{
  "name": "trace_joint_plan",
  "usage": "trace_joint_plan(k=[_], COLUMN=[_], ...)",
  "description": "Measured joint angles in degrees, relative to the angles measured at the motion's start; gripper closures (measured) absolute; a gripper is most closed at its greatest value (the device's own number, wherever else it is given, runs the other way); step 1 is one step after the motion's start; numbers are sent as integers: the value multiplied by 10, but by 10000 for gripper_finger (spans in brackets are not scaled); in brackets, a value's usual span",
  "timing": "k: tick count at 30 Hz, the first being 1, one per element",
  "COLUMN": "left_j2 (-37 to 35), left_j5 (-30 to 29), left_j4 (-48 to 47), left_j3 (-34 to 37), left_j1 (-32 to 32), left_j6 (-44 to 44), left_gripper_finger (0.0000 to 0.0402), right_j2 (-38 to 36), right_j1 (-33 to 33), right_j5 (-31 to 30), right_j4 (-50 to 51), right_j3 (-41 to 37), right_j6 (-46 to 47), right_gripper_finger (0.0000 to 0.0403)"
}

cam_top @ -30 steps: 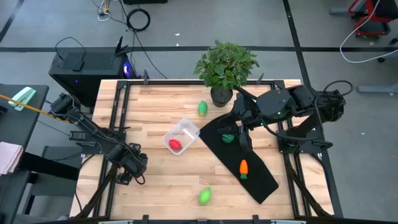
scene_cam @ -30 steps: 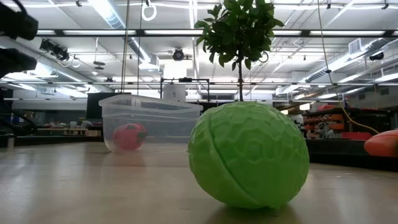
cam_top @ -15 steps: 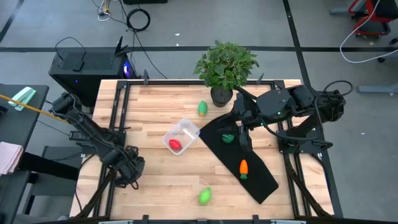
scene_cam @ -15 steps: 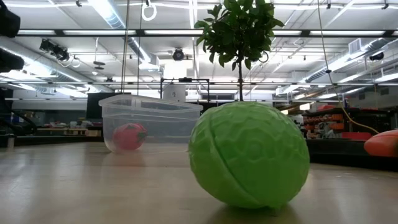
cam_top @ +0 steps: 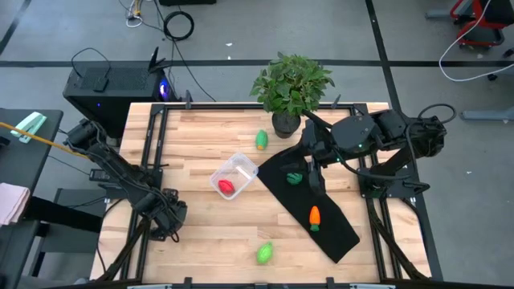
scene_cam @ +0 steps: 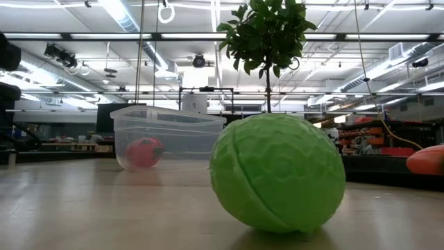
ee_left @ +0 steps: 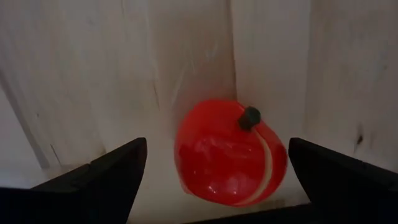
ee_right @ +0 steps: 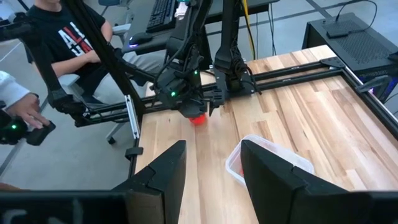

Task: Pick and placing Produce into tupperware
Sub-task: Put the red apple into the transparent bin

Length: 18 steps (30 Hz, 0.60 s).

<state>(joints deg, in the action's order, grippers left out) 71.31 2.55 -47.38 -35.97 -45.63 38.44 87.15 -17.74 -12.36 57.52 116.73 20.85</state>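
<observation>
I am at the pick-up step for a second red piece: my left pincer [cam_top: 166, 222] hangs low over the near left part of the worktop [cam_top: 209, 233], its fingers spread as wide as they go, one on each side of a red tomato [ee_left: 229, 152] that lies on the wood between them. Nothing is gripped yet; I cannot tell whether either finger touches it. To my mind the next move calls for settling low enough that the fingers meet the tomato about its middle, then closing squarely, since a round smooth toy could roll or squirt out of a skewed pinch. After that it must be carried to the clear container [cam_top: 234, 176], which sits near the middle of the worktop and already has one red piece [cam_top: 226, 187] in it. My right pincer [cam_top: 311, 171] waits over the black mat [cam_top: 333, 229] beside the potted plant [cam_top: 291, 87], its fingers partly apart with nothing between them. Still outside the container are a light green piece [cam_top: 262, 140] near the plant, another [cam_top: 264, 254] toward the near edge, a dark green piece [cam_top: 295, 177] on the mat just by the right pincer, and the carrot [cam_top: 315, 217] farther down the mat.
</observation>
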Motion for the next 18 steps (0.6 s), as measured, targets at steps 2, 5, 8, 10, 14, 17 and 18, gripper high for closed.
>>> trace_joint_plan(k=[2,5,8,10,14,17,18], left_j2=[0,0,0,0,0,0,0], left_j5=[0,3,7,7,7,7,7], left_j4=[4,13,47,57,60,59,60], left_j3=[6,16,28,35,35,35,35], left_j1=[0,0,0,0,0,0,0], left_j6=[0,0,0,3,8,10,10], left_gripper_finger=[2,2,2,2,2,2,2], right_j2=[0,0,0,0,0,0,0], right_j1=[0,0,0,0,0,2,4], right_j5=[0,0,-6,-11,-11,-11,-11], right_j4=[0,0,0,0,0,0,0], right_j3=[0,0,0,0,0,0,0], right_j6=[0,0,0,1,2,1,2], right_gripper_finger=[243,243,243,243,243,243,243])
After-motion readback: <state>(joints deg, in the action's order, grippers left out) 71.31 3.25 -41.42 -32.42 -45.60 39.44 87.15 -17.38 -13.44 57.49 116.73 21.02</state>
